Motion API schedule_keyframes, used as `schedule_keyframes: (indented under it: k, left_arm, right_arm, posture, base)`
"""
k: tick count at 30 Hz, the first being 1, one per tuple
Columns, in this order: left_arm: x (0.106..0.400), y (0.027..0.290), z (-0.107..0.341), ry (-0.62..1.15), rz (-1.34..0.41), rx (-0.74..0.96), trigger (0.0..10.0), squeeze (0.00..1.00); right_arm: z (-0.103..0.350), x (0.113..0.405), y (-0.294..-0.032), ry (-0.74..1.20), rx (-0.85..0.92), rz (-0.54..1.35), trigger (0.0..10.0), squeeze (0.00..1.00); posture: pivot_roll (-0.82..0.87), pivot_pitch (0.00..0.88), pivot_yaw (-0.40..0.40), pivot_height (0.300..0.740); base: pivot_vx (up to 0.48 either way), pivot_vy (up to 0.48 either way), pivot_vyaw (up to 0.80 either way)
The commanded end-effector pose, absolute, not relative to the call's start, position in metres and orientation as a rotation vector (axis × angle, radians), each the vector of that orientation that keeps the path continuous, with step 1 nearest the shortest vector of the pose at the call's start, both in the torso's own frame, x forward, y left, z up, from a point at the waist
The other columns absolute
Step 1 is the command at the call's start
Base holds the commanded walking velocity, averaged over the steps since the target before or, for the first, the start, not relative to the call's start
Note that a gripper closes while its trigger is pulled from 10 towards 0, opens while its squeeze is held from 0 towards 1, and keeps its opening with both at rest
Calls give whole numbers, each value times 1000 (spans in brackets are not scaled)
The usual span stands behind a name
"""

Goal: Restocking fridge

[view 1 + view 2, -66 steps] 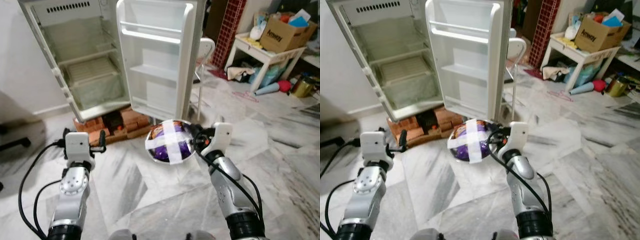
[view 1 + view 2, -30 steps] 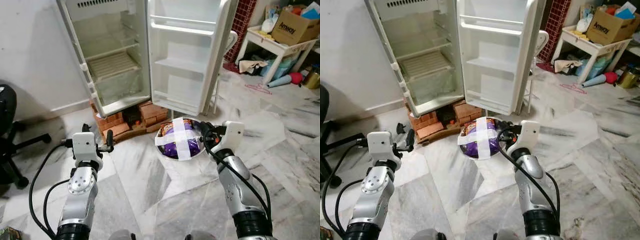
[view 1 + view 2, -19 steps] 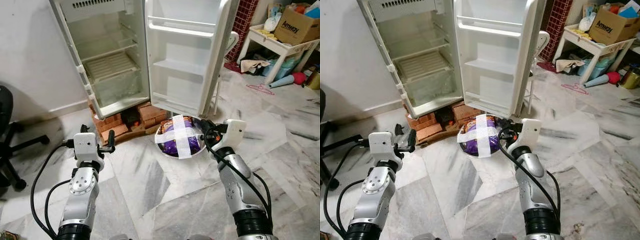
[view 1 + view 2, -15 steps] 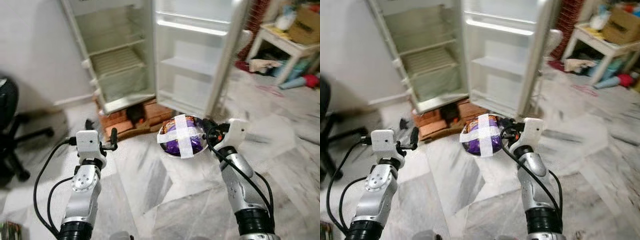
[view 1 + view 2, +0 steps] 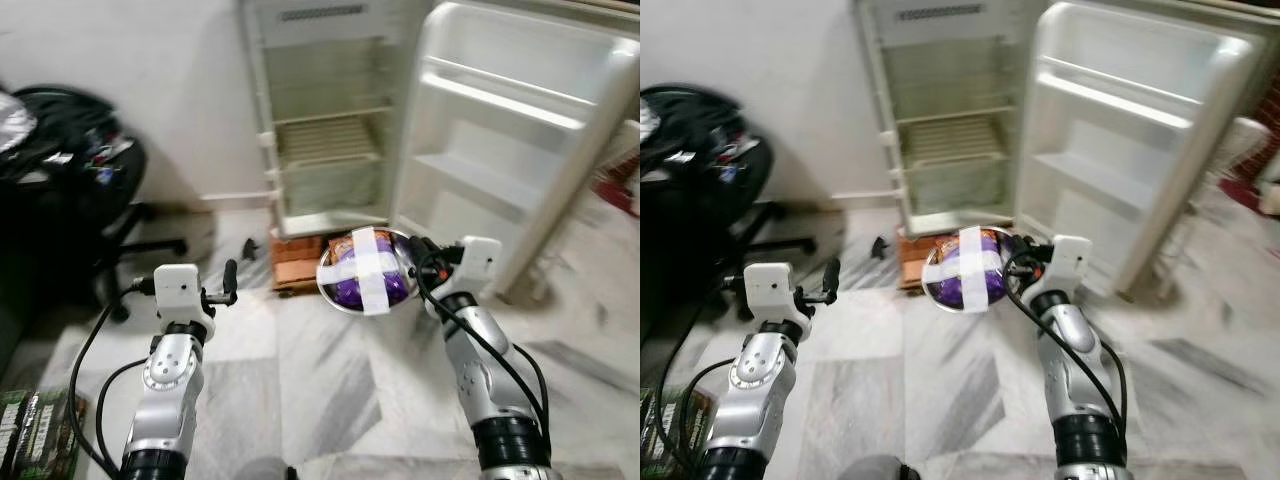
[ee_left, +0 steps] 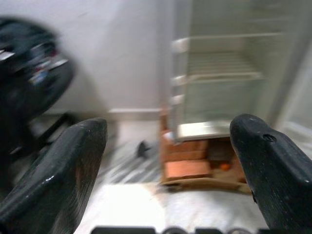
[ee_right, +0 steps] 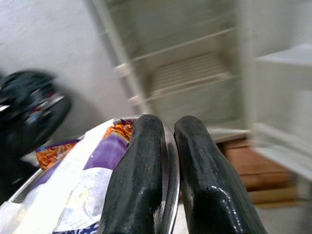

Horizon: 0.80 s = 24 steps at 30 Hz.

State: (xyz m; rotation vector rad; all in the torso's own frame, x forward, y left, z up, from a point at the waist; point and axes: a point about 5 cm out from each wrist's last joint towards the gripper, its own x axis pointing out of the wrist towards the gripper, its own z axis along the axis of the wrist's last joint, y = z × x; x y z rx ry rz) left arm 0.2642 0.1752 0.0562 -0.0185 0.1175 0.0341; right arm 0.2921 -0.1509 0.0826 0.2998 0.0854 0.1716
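Note:
A steel bowl (image 5: 365, 270) holding purple and orange packets, sealed with a cross of white tape, hangs low in front of me. My right gripper (image 5: 412, 262) is shut on its rim, and the right wrist view shows the fingers (image 7: 168, 161) pinching the bowl's edge (image 7: 73, 190). My left gripper (image 5: 232, 275) is held out to the left, open with nothing between its fingers (image 6: 73, 165). Ahead stands the white fridge (image 5: 320, 130) with bare wire shelves inside and its door (image 5: 510, 150) swung wide to the right.
The fridge rests on bricks (image 5: 300, 258) on a marble floor. A black office chair (image 5: 80, 190) piled with things stands at the left. A green box (image 5: 30, 440) lies on the floor at the lower left.
The whole view has swung left: the fridge now sits centre-right and the chair has come into view. The bowl stays held in my right gripper; the left gripper is unchanged.

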Motion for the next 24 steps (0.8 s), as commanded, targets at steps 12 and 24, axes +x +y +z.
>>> schedule_keyframes:
  k: [12,24]
  left_arm:
    - [265,181,59,118,48,-13,10000,0]
    - [266,180,59,116,42,-9,10000,0]
  right_arm:
    - [88,296,-143,64,296,199,10000,0]
    - [88,298,-146,60,286,178,10000,0]
  posture:
    - [-44,0,31,740]
    - [-46,0,32,740]
  base:
    - [331,334,330]
    - [316,362,0]
